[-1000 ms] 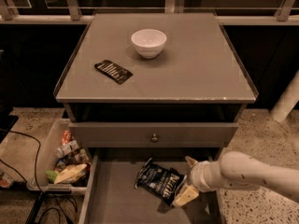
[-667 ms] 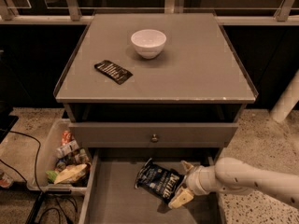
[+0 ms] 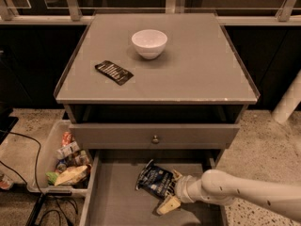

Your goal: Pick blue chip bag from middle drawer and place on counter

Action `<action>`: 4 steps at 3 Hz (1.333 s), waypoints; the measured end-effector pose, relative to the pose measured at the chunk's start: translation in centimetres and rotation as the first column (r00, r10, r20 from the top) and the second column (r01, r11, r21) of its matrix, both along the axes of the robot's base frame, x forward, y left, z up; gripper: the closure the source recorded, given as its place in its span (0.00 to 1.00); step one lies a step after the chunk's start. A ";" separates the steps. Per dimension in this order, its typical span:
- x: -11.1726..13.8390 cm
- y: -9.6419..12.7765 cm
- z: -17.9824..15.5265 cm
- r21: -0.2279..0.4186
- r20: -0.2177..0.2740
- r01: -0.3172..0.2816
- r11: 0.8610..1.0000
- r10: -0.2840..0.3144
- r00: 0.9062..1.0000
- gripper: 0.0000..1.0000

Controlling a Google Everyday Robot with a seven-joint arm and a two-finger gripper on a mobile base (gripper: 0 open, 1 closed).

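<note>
Your pale two-finger gripper [image 3: 172,190] sits low in the pulled-out wide grey middle drawer [image 3: 115,197], at its right side, with the cream arm reaching in from the right. Its fingers [image 3: 168,205] are spread apart, one toward the far side and one toward the near side, and the right end of the bag lies between them; you cannot tell whether either finger touches it. The small crinkly dark-blue chip bag [image 3: 154,180] lies tilted on the drawer floor, right of centre. Above it is the shut grey drawer front with a small round knob [image 3: 155,138]. The broad flat grey counter [image 3: 202,65] carries a white round bowl [image 3: 149,43] toward the far side and a flat black rectangular packet [image 3: 114,72] left of it and nearer. A pale open bin of mixed snack packets [image 3: 66,161] stands on the floor left of the cabinet.
</note>
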State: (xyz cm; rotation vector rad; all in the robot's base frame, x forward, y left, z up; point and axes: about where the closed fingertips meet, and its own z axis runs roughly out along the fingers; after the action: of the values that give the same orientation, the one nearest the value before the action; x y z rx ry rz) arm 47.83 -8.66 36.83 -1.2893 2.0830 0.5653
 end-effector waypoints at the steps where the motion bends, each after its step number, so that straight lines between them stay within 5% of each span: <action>1: 0.0 0.1 -0.2 0.001 -0.001 0.002 1.000 -0.002 1.000 0.00; 4: 0.0 0.1 -0.2 0.001 -0.001 0.002 1.000 -0.002 1.000 0.64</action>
State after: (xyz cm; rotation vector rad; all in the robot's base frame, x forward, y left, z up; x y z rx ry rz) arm 47.83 -8.57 36.62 -1.2862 2.0843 0.5664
